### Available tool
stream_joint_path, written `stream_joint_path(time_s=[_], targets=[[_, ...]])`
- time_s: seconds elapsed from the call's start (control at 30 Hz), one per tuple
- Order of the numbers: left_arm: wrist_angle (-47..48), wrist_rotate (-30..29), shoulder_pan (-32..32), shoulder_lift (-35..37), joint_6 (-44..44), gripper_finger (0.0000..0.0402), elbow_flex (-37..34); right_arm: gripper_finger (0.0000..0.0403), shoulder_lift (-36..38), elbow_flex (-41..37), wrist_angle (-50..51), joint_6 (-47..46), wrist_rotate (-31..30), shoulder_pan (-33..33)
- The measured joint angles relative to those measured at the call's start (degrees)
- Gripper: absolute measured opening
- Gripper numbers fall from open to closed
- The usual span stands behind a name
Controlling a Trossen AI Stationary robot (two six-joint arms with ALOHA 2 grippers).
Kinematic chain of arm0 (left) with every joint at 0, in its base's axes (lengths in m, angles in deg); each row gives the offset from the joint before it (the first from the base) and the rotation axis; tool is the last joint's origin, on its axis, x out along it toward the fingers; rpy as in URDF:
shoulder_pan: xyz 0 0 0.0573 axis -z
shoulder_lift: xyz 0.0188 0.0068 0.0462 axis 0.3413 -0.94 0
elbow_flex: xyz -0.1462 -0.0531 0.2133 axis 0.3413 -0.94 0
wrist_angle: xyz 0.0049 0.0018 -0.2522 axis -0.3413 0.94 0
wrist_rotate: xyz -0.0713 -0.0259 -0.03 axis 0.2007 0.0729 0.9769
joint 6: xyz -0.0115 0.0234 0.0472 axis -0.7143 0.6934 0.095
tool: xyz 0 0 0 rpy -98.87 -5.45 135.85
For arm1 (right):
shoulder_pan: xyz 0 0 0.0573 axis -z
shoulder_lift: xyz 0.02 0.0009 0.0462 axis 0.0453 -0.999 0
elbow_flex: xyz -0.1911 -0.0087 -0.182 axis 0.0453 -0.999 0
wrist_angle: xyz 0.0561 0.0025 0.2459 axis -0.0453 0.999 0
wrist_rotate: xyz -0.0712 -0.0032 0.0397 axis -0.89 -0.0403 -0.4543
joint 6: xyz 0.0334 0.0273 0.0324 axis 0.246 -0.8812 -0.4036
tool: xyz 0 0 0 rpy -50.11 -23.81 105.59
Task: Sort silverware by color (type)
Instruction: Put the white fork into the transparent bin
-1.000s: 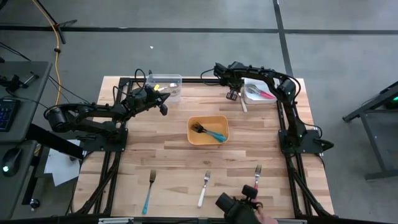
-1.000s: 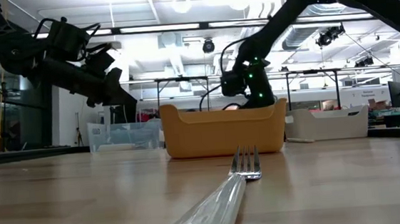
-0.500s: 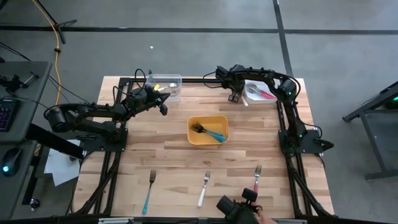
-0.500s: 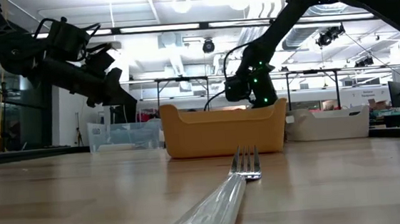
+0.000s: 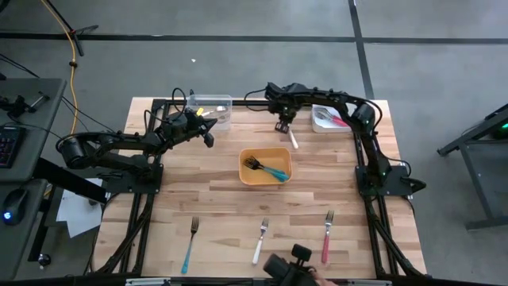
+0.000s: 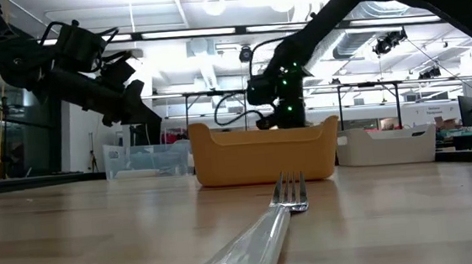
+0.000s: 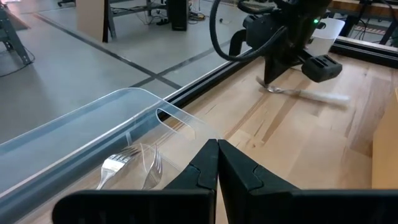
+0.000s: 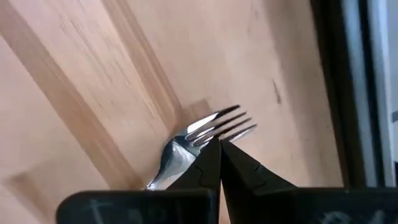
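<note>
Hidden or unclear: in the low view the yellow tray (image 6: 263, 153) screens its own contents; the white-handled fork (image 6: 261, 231) in front of it blurs toward the camera. A dark object (image 5: 287, 267) is cut off at the table's (image 5: 214, 199) near edge.
Left gripper (image 5: 208, 132): left of the yellow tray and toward the far edge, just beside the clear bin; fingers pressed together, nothing between them, as the left wrist view shows (image 7: 216, 163).
Clear bin (image 5: 211, 108): far-left of the yellow tray at the table's far edge; through its wall the left wrist view shows silver forks (image 7: 127, 163) inside, their number hard to tell.
Yellow tray (image 5: 266, 168): mid-table; holds a teal-handled fork (image 5: 274, 172) and dark tines beside it that are hard to make out.
Right gripper (image 5: 281, 121): just beyond the yellow tray's far side; fingers clamped on a white-handled fork (image 5: 291, 137), tines showing past the fingertips in the right wrist view (image 8: 214, 127), the handle trailing on the wood toward the tray.
White bin (image 5: 332, 118): far-right of the yellow tray; holds a pink-handled fork (image 5: 340, 121) with silver pieces beside it.
Near row: three forks well in front of the yellow tray, apart from one another: teal-handled (image 5: 190, 245), white-handled (image 5: 259, 241), pink-handled (image 5: 326, 235).
</note>
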Motion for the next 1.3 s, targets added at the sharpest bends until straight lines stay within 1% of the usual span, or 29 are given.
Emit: stream_joint_path(time_s=[0.1, 0.2, 0.27, 0.33, 0.4, 0.53, 0.6, 0.7, 0.8, 0.9, 1.0, 1.2, 1.23, 1.3], targets=[[0.1, 0.0, 0.0, 0.0, 0.0, 0.0000, 0.0, 0.0000, -0.1, 2.8, 1.6, -3.0, 0.1, -0.3], [0.4, 0.0, 0.0, 0.0, 0.0, 0.0000, 0.0, 0.0009, -0.1, 7.7, 6.9, -8.1, 0.2, -0.3], [0.4, 0.0, 0.0, 0.0, 0.0, 0.0000, 0.0, 0.0027, 0.0, 10.6, 11.8, -13.8, 1.7, -0.3], [0.4, 0.0, 0.0, 0.0, 0.0, 0.0000, 0.0, 0.0054, 0.0, 11.8, 15.4, -19.7, 3.6, -0.3], [0.4, 0.0, 0.0, 0.0, 0.0, 0.0000, 0.0, 0.0084, 0.0, 11.1, 16.8, -23.3, 5.0, -0.4], [0.5, 0.0, 0.0, 0.0, 0.2, 0.0000, 0.0, 0.0131, 0.0, 5.9, 14.2, -25.8, 7.5, -0.7], [0.5, 0.0, 0.0, 0.0, 0.5, 0.0000, 0.0, 0.0144, 0.0, 3.5, 11.5, -27.0, 8.7, -0.7], [0.5, 0.0, 0.0, 0.0, 0.5, 0.0000, 0.0, 0.0150, 0.0, 1.4, 9.4, -28.2, 9.0, -0.7], [0.5, 0.0, 0.0, 0.0, 0.5, 0.0000, 0.0, 0.0145, 0.0, -0.2, 7.6, -29.1, 9.0, -0.7], [0.5, 0.0, 0.0, 0.0, 0.5, 0.0000, 0.0, 0.0128, 0.2, -1.8, 5.9, -29.5, 9.2, -0.7], [0.5, 0.0, 0.0, 0.0, 0.5, 0.0000, 0.0, 0.0100, 0.5, -3.0, 4.5, -29.3, 9.5, -0.7], [0.5, 0.0, 0.0, 0.0, 0.5, 0.0000, 0.0, 0.0017, 0.5, -2.8, 4.1, -26.3, 10.5, -0.7], [0.5, 0.0, 0.0, 0.0, 0.5, 0.0000, 0.0, 0.0011, 0.4, -2.5, 4.3, -25.6, 10.6, -0.7], [0.5, 0.0, 0.0, 0.0, 0.5, 0.0000, 0.0, 0.0014, 0.2, -1.6, 4.7, -24.6, 11.1, -0.7]])
